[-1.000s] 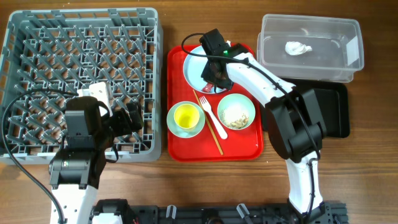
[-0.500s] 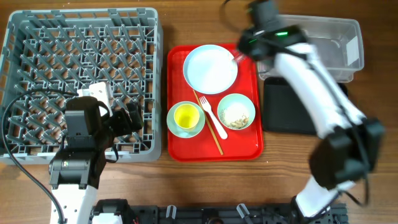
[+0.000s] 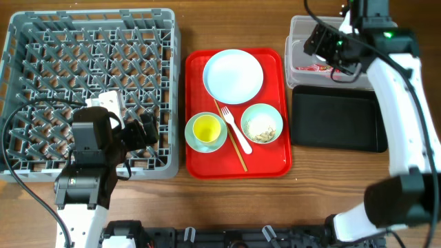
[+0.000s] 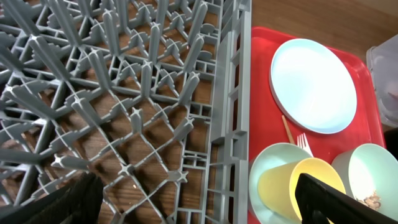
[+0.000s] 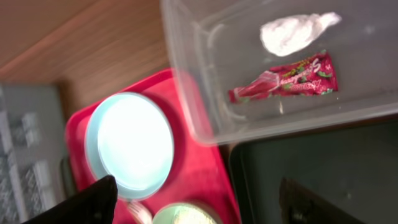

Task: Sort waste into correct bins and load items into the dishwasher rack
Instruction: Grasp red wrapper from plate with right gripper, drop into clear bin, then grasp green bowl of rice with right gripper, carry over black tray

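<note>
The right end effector (image 5: 196, 190) hangs wide open with nothing between its fingers. Only their dark tips show, at the lower corners of its wrist view. At about 1 o'clock from it a red wrapper (image 5: 286, 81) lies on the floor of the clear tub (image 5: 186, 81), with a white tissue (image 5: 297, 30) just past it at 12. From overhead the arm hides the tissue and much of the tub. The black tray (image 5: 323, 162) sits against the tub's near side, cut off by the frame. At 10 o'clock the white plate (image 5: 134, 146) rests, blurred, on the red serving tray (image 5: 196, 165).

The left end effector (image 4: 199, 186) is also spread open and empty, over the right rim of the grey rack (image 4: 235, 112).

Overhead, a yellow cup (image 3: 205, 128) stands in one green bowl (image 3: 191, 143), hiding its inside. The other bowl (image 3: 275, 110), at 3 o'clock from it, holds crumbs (image 3: 259, 127). A fork (image 3: 238, 131) and chopsticks (image 3: 238, 157) lie between the bowls on the serving tray, which sits on the wooden worktop (image 3: 331, 186).
</note>
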